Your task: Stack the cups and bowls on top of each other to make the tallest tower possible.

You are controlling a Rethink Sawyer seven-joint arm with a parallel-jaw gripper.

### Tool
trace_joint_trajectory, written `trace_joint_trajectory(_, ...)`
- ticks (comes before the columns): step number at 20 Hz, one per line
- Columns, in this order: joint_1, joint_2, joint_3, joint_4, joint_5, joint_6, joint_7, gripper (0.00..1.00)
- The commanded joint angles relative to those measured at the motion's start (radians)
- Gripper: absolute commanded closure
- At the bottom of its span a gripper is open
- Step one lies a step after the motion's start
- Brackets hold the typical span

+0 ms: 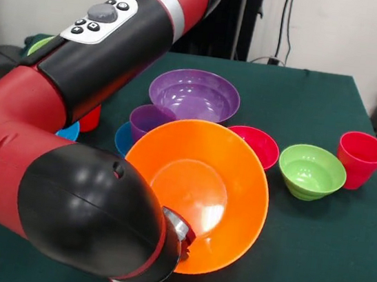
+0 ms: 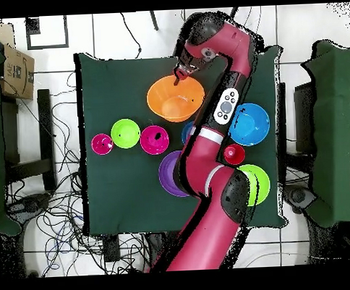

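1. The fingers [image 2: 181, 76] are clamped on the rim of the big orange bowl [image 1: 199, 194], which is tilted up off the green surface [image 1: 340, 258].
2. Just behind it sit a purple cup [image 1: 146, 120] and a large purple bowl [image 1: 194, 94].
3. Beside it on the surface stand a pink bowl [image 1: 257, 144], a green bowl [image 1: 311, 172] and a red cup [image 1: 360, 160].

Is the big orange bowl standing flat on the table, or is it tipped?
Tipped. In the front view the orange bowl shows its whole inside toward the camera, its rim raised at the side away from the gripper.
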Motion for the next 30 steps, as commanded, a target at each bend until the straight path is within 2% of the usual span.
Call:
trace_joint_trajectory(1,0.005,0.052,0.064,-0.088,-0.311,0.157,-0.229,0.0)
trace_joint_trajectory(5,-0.001,0.064,0.101,-0.086,-0.361,0.239,-0.224,0.0)
trace_joint_trajectory(8,-0.002,0.063,0.097,-0.071,-0.421,0.315,-0.245,0.0)
trace_joint_trajectory(11,-0.004,0.069,0.105,-0.069,-0.427,0.318,-0.231,0.0)
trace_joint_trajectory(13,0.002,0.064,0.091,-0.055,-0.477,0.364,-0.261,0.0)
trace_joint_trajectory(15,0.002,0.067,0.108,-0.057,-0.493,0.37,-0.256,0.0)
trace_joint_trajectory(23,0.001,0.083,0.201,-0.075,-0.537,0.327,-0.205,0.0)
trace_joint_trajectory(25,-0.002,0.09,0.246,-0.091,-0.522,0.275,-0.156,0.0)
trace_joint_trajectory(28,-0.002,0.088,0.257,-0.092,-0.525,0.229,-0.153,0.0)
trace_joint_trajectory(30,-0.007,0.094,0.262,-0.097,-0.484,0.171,-0.135,0.0)
